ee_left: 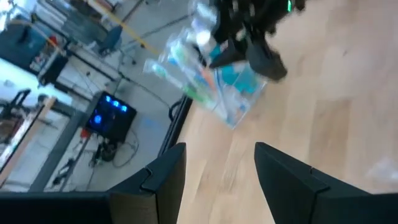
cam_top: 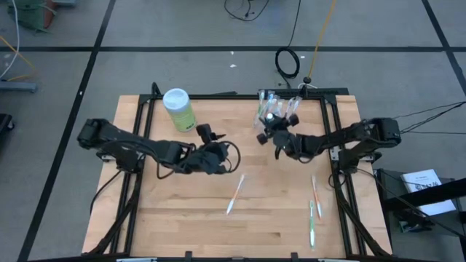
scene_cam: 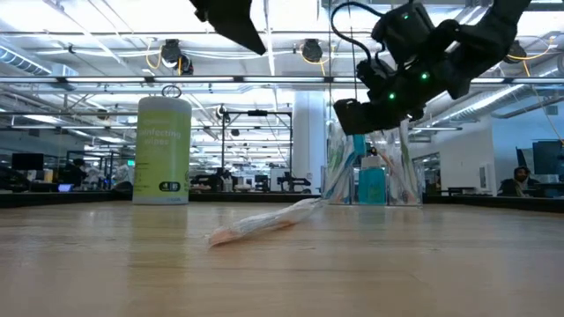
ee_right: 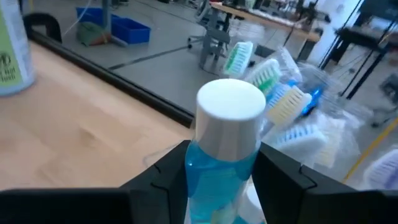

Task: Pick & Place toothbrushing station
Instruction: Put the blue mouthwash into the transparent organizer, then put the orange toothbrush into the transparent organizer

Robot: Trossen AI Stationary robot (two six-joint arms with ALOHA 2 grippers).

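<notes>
With the right gripper closed on the blue toothpaste tube above the clear cup at the table's one o'clock, lower straight, then release; the left gripper waits open, empty, near centre.

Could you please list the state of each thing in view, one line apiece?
Clear cup: upright, holding toothbrushes.
Toothpaste tube: white cap on, gripped over the cup.
Right tool: shut on the tube.
Left tool: open, empty.
Green canister: upright, lid on.
Loose toothbrushes: lying flat.
</notes>
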